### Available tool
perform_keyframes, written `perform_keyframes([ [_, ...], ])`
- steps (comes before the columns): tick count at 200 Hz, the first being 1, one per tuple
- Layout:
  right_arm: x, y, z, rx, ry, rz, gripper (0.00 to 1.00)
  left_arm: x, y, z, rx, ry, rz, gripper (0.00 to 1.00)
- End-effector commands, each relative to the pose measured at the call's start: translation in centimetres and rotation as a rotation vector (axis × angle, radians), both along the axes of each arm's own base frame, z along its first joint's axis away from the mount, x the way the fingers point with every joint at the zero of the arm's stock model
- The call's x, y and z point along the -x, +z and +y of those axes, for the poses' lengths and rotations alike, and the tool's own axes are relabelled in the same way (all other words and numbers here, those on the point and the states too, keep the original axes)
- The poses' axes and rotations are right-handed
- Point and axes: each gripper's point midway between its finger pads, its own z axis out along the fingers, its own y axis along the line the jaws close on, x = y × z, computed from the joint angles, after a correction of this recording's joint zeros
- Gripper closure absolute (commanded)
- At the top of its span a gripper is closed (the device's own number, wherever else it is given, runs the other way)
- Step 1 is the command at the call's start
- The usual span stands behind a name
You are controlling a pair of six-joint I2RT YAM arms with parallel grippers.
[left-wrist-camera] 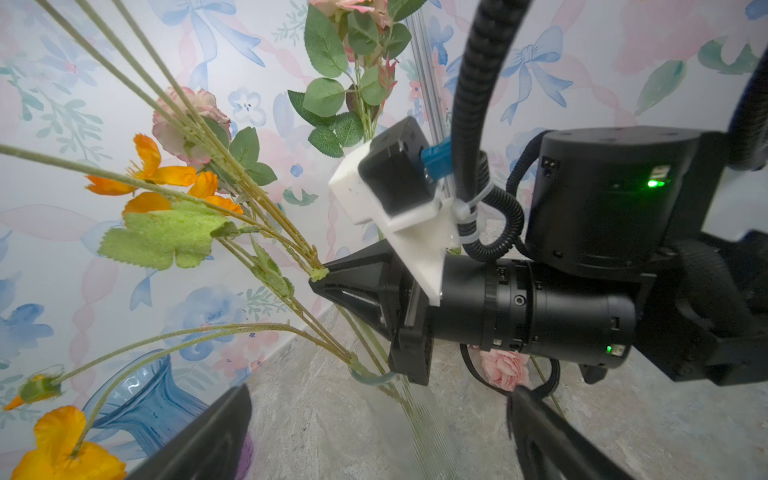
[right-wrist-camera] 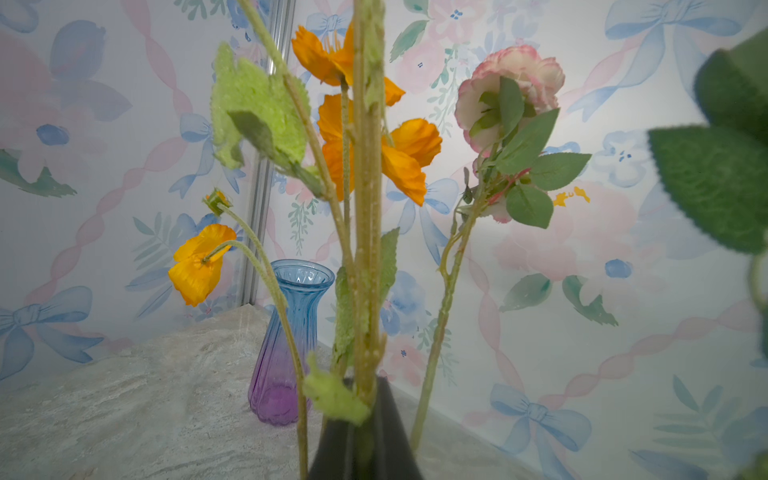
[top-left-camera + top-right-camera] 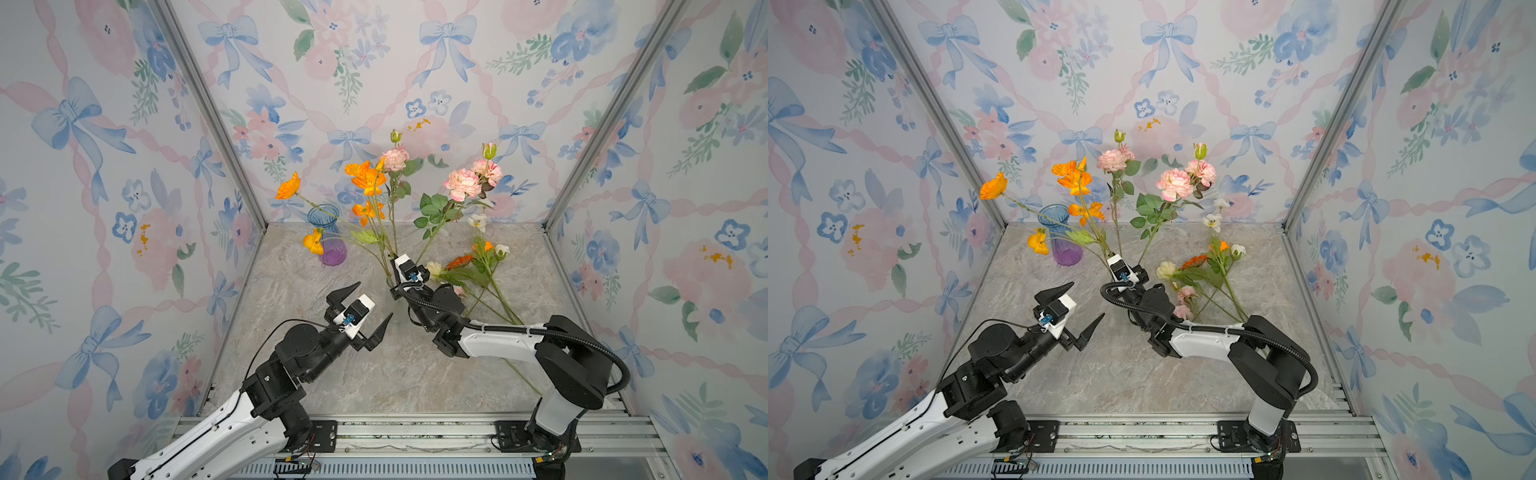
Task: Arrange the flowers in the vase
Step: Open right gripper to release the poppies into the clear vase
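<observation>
Stem ends below the grip blur out, can't tell where they end; vase (image 3: 332, 251) partly behind an orange bloom (image 3: 313, 242). Left gripper (image 3: 375, 299) front-right of vase, fingers (image 3: 345, 291) wide, empty; right gripper (image 1: 322, 282) angled up, pinching upright flowers (image 3: 365, 180) right of vase, loose flowers (image 3: 459, 262) flat farther right.

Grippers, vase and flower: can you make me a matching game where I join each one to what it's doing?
Things
1. left gripper
2. right gripper
3. blue vase
4. cream flower

States
A. lying on the table
B. jaws shut on green stems
C. standing upright, blue above and purple below
D. jaws wide open, holding nothing

Pairs: 1-D, 2-B, 3-C, 4-A
</observation>
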Motion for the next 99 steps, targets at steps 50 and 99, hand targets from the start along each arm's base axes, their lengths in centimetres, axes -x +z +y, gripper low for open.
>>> perform_keyframes([
  [50, 0.2, 0.5, -1.8, -0.112, -0.031, -0.046, 0.91, -0.2, -1.0, -0.2, -0.012, -0.005, 0.023, 0.02],
  [99, 0.5, 0.2, -2.0, -0.129, -0.035, -0.047, 0.85, -0.3, -1.1, -0.2, -0.017, -0.002, 0.025, 0.02],
])
